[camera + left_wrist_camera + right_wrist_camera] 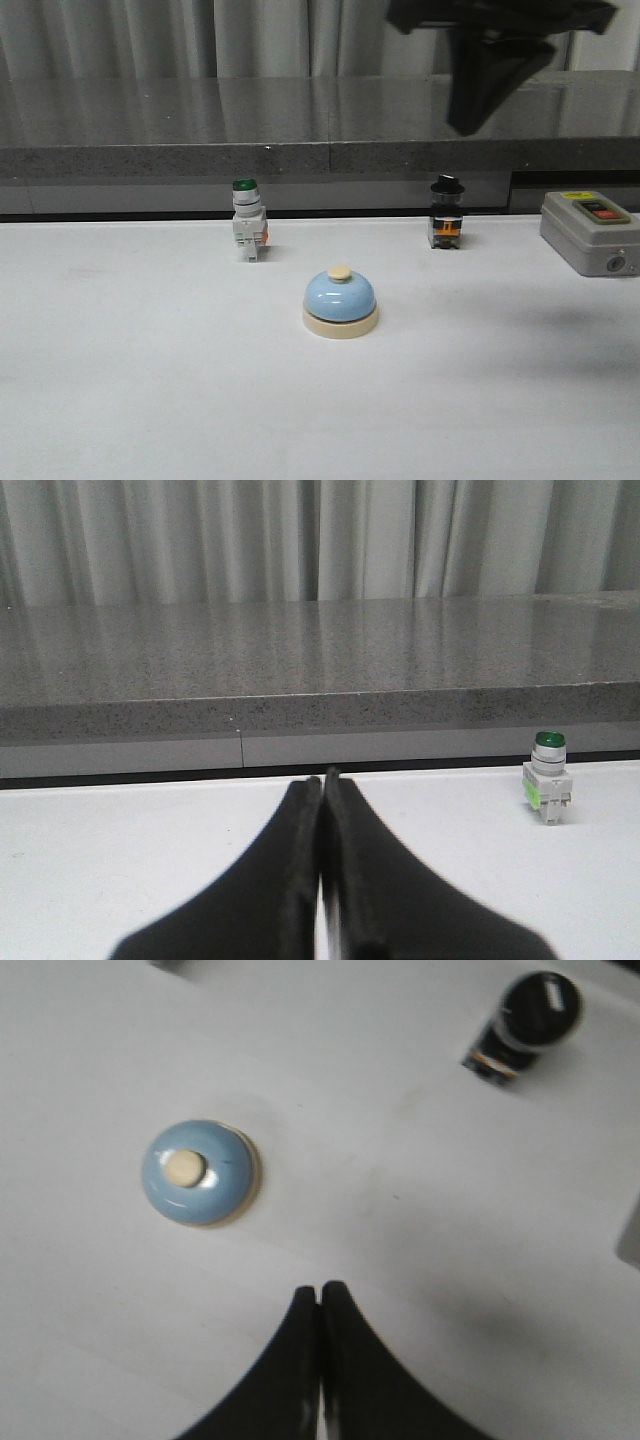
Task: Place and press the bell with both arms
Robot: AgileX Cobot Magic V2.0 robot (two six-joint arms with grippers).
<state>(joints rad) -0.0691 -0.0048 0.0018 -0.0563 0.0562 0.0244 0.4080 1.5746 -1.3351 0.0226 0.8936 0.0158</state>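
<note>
The light-blue bell (340,301) with cream base and cream button stands upright in the middle of the white table. It also shows from above in the right wrist view (197,1172). My right gripper (470,122) hangs high above the table, to the right of and behind the bell; in its wrist view (320,1290) its jaws are shut and empty. My left gripper (324,778) is shut and empty, high over the table; it does not show in the front view, and the bell does not show in its wrist view.
A green-capped white push-button switch (247,220) stands behind the bell to the left, also in the left wrist view (547,792). A black knob switch (446,214) stands back right, also in the right wrist view (525,1025). A grey button box (592,232) sits far right. A grey stone ledge (300,150) runs behind the table.
</note>
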